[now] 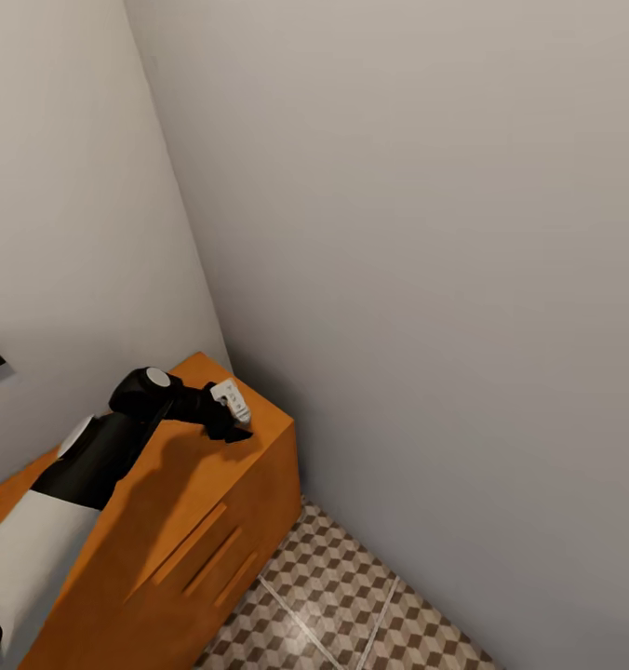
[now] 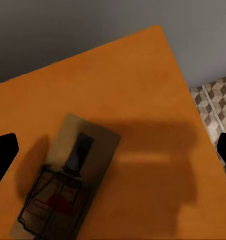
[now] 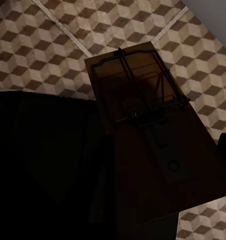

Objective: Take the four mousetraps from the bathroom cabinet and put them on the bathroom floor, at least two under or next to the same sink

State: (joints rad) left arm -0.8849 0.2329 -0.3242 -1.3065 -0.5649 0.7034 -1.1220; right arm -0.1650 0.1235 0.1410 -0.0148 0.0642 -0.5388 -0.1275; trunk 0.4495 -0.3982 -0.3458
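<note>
Head high; wrists close, downward.

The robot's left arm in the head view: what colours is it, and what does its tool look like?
The left arm is white near the body, then glossy black, with a round grey cap at one joint. Its tool is black with a small pale grey block beside it.

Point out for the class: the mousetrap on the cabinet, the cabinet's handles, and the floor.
mousetrap (image 2: 67, 182), left wrist view, wooden board under the wire.
handles (image 1: 195, 542), head view, top bar on the cabinet (image 1: 212, 484) front.
floor (image 1: 338, 582), head view, bare patterned tile.
</note>
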